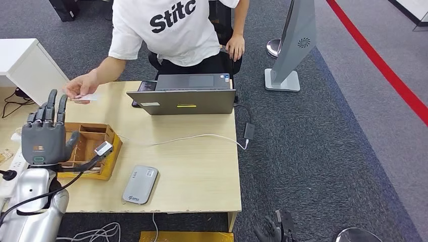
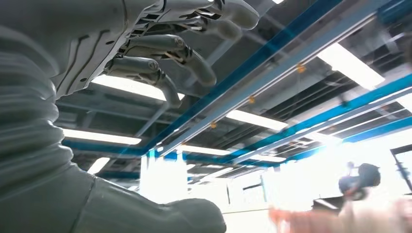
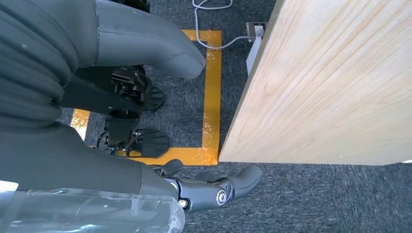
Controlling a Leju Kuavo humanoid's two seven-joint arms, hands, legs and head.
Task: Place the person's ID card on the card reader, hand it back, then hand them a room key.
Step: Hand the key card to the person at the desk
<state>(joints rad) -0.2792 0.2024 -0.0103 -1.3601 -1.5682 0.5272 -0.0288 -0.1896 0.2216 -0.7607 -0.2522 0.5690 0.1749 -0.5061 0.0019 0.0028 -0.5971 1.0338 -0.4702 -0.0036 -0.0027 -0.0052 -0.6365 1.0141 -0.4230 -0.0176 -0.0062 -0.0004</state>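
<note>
While the person [image 1: 166, 30] is leaning over the far edge of the table [image 1: 202, 171] and holding out a white card [image 1: 90, 97], the left hand [image 1: 46, 132] is standing raised beside the wooden tray [image 1: 112, 151], palm forward, fingers apart and holding nothing. The card is pinched in the person's hand [image 1: 81, 88], just beyond the tray's far side and close above the robot's fingertips; no contact between card and robot is evident. In the left wrist view the fingers [image 2: 160, 60] are showing loosely curved against the ceiling, with nothing between them.

The right hand [image 3: 209, 189] is hanging low by the table's near corner, over the carpet, well apart from the tray. Its fingers are lying partly curled with nothing in them; whether they are fully closed cannot be told.

The reader [image 1: 141, 184], a grey flat device, is lying on the table just beside the tray, towards the robot's right, and it is carrying no card. A laptop [image 1: 184, 96] is sitting beyond the tray at the table's far edge. The tray's contents are too indistinct to identify a room key.

Judgement: the first step is in hand, namely receiving the ID card; nothing has yet been read or returned. The next move is calling for the left hand to close on the offered card, securely enough not to drop it, then to carry it past the tray and lay it flat on the reader.
</note>
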